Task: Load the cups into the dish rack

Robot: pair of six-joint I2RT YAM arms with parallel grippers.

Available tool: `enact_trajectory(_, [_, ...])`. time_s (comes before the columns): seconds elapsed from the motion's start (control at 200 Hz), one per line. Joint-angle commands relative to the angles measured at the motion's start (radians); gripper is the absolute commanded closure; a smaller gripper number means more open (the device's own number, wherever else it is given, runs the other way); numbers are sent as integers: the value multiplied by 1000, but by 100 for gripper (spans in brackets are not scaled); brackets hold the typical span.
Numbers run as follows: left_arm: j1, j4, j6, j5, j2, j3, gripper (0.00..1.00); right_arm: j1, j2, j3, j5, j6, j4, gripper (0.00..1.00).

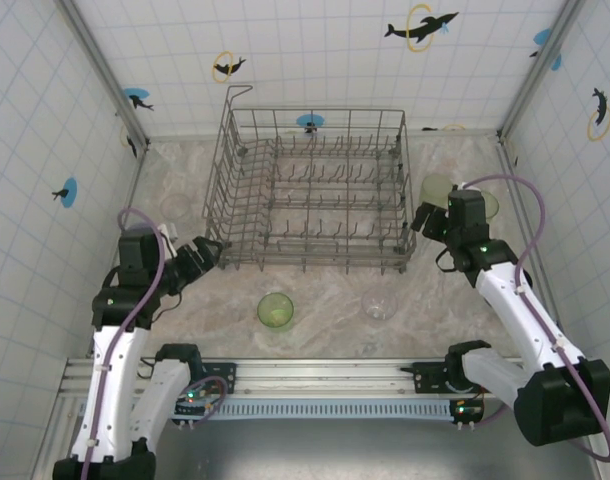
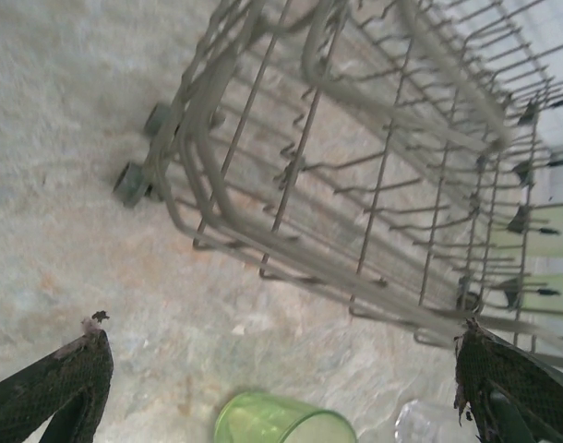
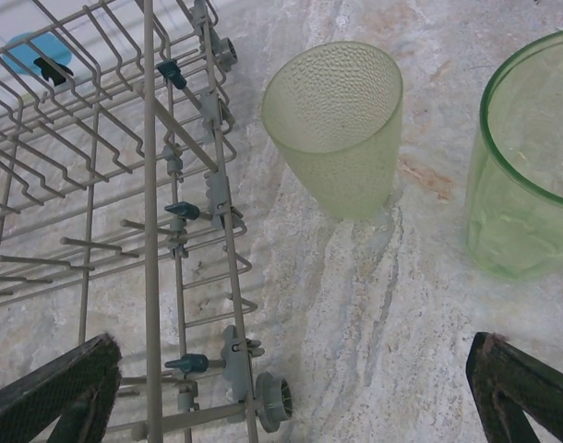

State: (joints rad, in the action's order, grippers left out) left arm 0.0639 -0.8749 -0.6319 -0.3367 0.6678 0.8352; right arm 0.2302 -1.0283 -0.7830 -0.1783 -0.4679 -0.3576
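Cups are all outside the dish rack (image 1: 315,264) at this moment, and we think this is why both pincers are spread as wide as they go and carry nothing: no pick is begun yet. Our right pincer (image 3: 295,343) hangs just beside the right wall of the rack, and this wall runs along the finger at the left of its wrist view. It looks down on two green cups standing mouth up on the table (image 3: 355,305). The textured green tumbler (image 3: 337,120) stands straight ahead of it, about on the line between the fingers. The smooth green tumbler (image 3: 531,166) is ahead too, but more toward the other finger; the two cups are near each other and not touching. We judge that the pincer is aimed so in order to take the textured one first. Our left pincer (image 1: 213,250) sits at the near left corner of the rack and points along its front wall. A third green cup (image 2: 281,425) stands low between its fingers, apart from both, and a clear glass (image 2: 427,426) is just beside this cup. No cup is in the rack, so we judge that the loading is not started.
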Motion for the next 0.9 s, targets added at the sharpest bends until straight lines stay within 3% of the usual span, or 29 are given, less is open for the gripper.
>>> enact_trajectory(0.0, [25, -20, 23, -54, -11, -5, 2, 9, 15, -50, -20, -20, -40, 1])
enact_trajectory(0.535, [108, -3, 82, -5, 1, -128, 3, 9, -42, -59, 1, 23, -10, 1])
enact_trajectory(0.656, [201, 33, 54, 73, 47, -127, 3, 9, -64, -59, 5, 25, 10, 0])
enact_trajectory(0.811, [434, 46, 11, 264, 146, -70, 3, 6, -84, -64, 19, 27, 20, 1])
enact_trajectory(0.896, [510, 54, -4, 291, 197, -54, 3, 0, -83, -70, 23, 38, 8, 1])
